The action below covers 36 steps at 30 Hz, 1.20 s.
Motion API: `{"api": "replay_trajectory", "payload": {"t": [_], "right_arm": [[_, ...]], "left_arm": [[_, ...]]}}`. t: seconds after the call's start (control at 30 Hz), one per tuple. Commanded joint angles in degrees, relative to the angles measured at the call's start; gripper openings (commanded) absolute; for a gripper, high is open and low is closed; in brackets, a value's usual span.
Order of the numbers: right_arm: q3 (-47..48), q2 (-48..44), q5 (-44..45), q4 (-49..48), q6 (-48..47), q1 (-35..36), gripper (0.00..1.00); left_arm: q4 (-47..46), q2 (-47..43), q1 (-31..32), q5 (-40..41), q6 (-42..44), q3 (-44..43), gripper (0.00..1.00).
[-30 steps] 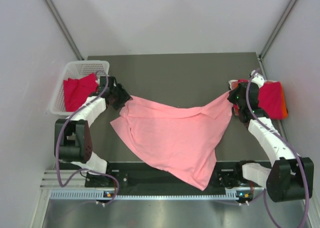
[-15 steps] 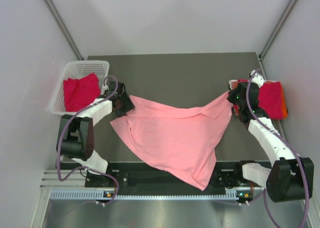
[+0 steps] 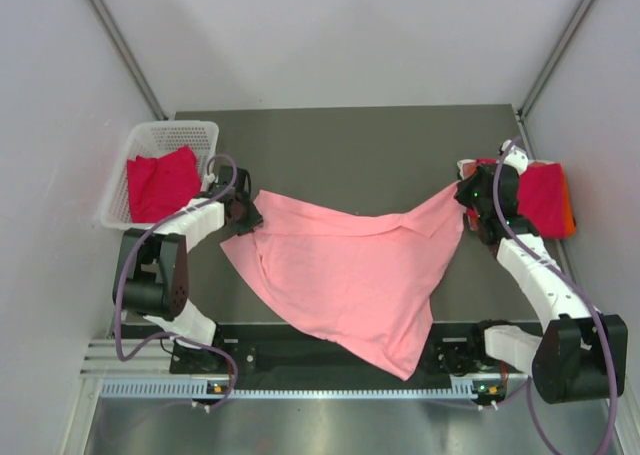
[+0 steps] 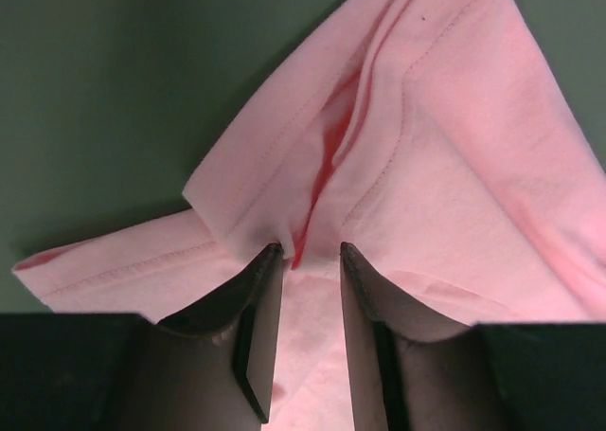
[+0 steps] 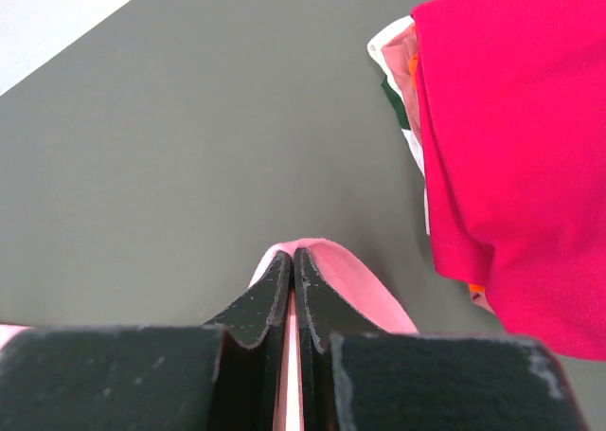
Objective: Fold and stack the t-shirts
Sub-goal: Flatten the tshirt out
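Note:
A light salmon-pink t-shirt [image 3: 350, 275] lies spread across the table, its lower hem hanging over the near edge. My left gripper [image 3: 245, 215] is at the shirt's left corner. In the left wrist view it [image 4: 311, 253] is open, with its jaws straddling a fold of the pink cloth [image 4: 454, 147]. My right gripper [image 3: 465, 193] is shut on the shirt's right corner and holds it raised; the right wrist view shows pink cloth pinched between the fingers [image 5: 294, 253]. A crimson tee [image 3: 158, 183] lies in the basket.
A white mesh basket [image 3: 170, 127] stands at the table's left edge. A pile with a crimson tee [image 3: 545, 200] on top, orange and white edges showing under it [image 5: 511, 147], sits at the right edge close to my right gripper.
My left gripper has shifted a little nearer and lower at the shirt's left corner, and its wrist has turned. The shirt and the right arm have hardly moved.

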<state>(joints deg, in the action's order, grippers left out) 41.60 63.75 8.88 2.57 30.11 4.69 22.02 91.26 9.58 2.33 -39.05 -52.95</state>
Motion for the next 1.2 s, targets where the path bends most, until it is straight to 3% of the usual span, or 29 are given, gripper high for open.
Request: {"api": "replay_trajectory", "payload": {"t": [0.0, 0.27, 0.4, 0.53, 1.17], "right_arm": [[-0.21, -1.69, -0.27, -3.09, -0.14, -1.08, 0.0], [-0.3, -1.7, -0.36, -3.01, -0.05, -1.26, 0.0], [-0.21, -1.78, -0.71, -3.01, -0.05, -1.35, 0.0], [-0.21, -1.61, -0.97, -3.1, -0.05, -1.52, 0.0], [-0.47, -1.43, -1.15, -3.18, 0.04, -1.7, 0.0]], "left_arm": [[-3.3, -0.39, 0.08, -2.06, 0.29, 0.48, 0.35], [-3.21, 1.9, 0.79, -4.61, 0.29, -0.93, 0.4], [-2.95, 1.99, 0.79, -4.7, 0.9, -1.1, 0.34], [-2.77, 0.76, 0.79, -4.0, 1.08, -0.84, 0.0], [2.94, -3.72, 0.7, -1.19, 2.04, -5.76, 0.0]]}}
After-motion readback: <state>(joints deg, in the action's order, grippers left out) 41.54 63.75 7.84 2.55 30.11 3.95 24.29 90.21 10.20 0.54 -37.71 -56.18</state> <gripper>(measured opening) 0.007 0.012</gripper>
